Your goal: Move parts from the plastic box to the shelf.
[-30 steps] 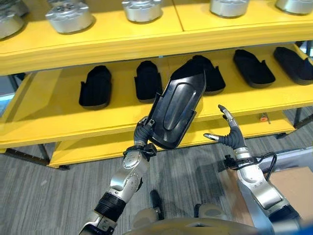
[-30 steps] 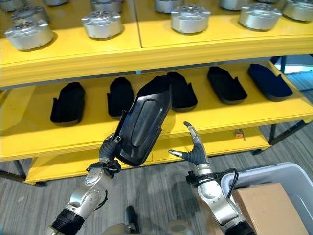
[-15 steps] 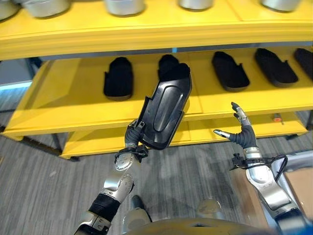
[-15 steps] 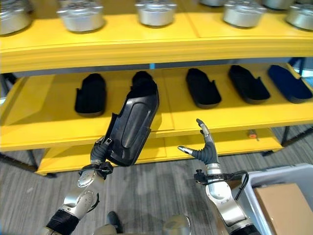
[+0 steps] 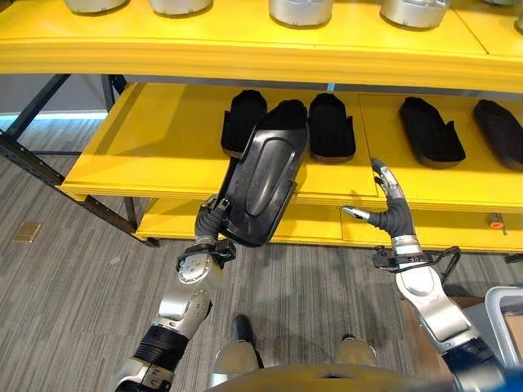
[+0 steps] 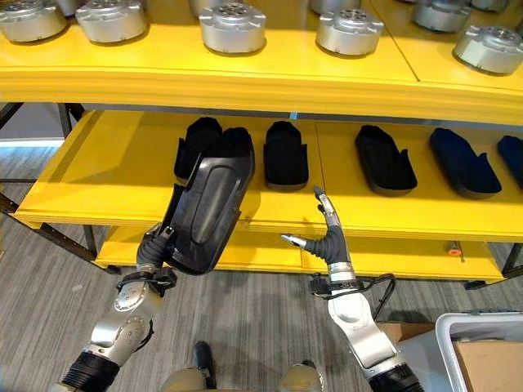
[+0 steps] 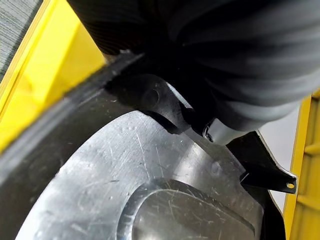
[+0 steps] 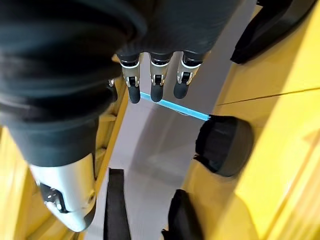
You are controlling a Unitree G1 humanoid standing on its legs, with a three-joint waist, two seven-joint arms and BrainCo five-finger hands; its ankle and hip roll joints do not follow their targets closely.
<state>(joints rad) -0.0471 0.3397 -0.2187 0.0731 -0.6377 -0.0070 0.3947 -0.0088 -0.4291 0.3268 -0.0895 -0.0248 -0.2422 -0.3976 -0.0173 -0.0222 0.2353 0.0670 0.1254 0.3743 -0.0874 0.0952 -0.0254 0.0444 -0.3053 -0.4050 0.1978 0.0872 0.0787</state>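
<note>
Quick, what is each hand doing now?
Left hand: shut on the long black moulded plastic part.
Right hand: open, holding nothing.

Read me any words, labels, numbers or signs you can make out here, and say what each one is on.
No readable text anywhere.
Black part in the left hand: plain moulded surface, no marking legible.
Black parts on the yellow shelf: no labels.
Silver parts on the upper shelf: no legible marks.
Right hand: empty, fingers spread, no print.

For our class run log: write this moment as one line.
left hand: holds long black moulded plastic part | right hand: open, empty | yellow middle shelf: ahead
</note>
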